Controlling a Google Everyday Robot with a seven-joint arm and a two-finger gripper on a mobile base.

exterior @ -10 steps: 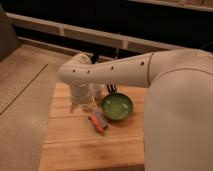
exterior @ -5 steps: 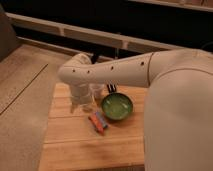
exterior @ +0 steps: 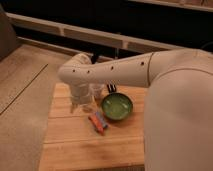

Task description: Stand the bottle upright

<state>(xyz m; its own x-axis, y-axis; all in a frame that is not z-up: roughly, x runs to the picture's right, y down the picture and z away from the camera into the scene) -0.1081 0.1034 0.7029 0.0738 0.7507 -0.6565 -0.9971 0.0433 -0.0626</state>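
Observation:
My white arm reaches from the right across the wooden table (exterior: 75, 150) and bends down at its left end. The gripper (exterior: 80, 101) hangs low over the table's back left part, just left of the green bowl (exterior: 117, 106). A whitish shape (exterior: 86, 107) at the gripper's lower end may be the bottle, but the arm hides most of it, so I cannot tell how it lies. A wider translucent cup (exterior: 97, 90) stands just right of the gripper.
A flat orange-and-blue packet (exterior: 98, 121) lies in front of the bowl, toward the table's middle. A small dark object (exterior: 111, 88) sits behind the bowl. The floor (exterior: 22, 85) lies to the left, and a dark wall with pale rails (exterior: 95, 37) stands behind.

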